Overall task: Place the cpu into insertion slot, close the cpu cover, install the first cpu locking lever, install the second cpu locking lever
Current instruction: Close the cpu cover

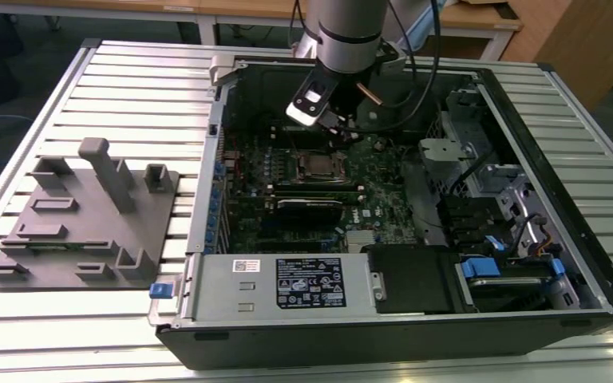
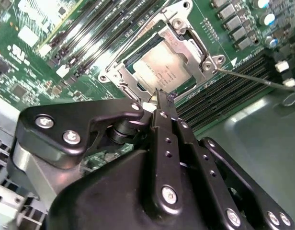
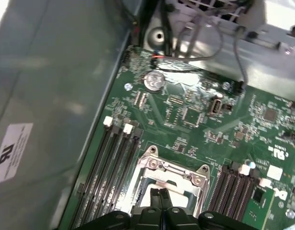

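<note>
The cpu, a dull silver square, lies in the insertion slot of the green motherboard. The cpu cover, a silver frame, lies flat around it; it also shows in the first wrist view. A thin wire lever juts out from one socket corner over the memory slots. My gripper is shut with nothing between its fingers, its tips at the socket's edge. The first wrist view has the gripper over the socket frame. In the exterior view the gripper hangs just behind the socket.
Long black memory slots flank the socket. The case wall rises close beside the board. A power supply with a white label, a drive cage and cables fill the case. A grey fixture plate lies at the exterior view's left.
</note>
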Robot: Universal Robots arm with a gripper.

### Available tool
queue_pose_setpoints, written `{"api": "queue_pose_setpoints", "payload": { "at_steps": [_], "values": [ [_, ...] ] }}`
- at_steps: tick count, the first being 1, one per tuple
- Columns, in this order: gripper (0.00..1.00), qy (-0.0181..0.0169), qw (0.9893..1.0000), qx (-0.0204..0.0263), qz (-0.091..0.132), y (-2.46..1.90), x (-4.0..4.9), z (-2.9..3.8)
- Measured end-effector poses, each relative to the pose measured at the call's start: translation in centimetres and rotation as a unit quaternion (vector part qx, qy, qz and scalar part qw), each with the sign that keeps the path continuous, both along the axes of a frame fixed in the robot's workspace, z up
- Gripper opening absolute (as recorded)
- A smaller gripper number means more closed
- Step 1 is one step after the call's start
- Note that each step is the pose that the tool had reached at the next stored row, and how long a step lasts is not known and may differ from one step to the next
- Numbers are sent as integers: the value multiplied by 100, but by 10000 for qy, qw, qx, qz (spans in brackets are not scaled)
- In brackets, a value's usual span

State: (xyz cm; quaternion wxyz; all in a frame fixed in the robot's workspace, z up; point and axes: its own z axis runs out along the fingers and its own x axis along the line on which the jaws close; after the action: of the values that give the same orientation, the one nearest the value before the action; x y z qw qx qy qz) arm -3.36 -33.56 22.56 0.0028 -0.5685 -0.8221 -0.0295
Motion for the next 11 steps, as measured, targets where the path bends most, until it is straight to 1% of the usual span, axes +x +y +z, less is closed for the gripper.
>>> {"api": "queue_pose_setpoints", "payload": {
  "at_steps": [3,6,9,11],
  "values": [
    [10,0,9997,5,248,0,0,0],
    [10,0,9988,10,488,0,0,-1],
    [10,0,9973,16,734,0,0,-1],
    [10,0,9960,20,894,0,0,-1]
  ]
}}
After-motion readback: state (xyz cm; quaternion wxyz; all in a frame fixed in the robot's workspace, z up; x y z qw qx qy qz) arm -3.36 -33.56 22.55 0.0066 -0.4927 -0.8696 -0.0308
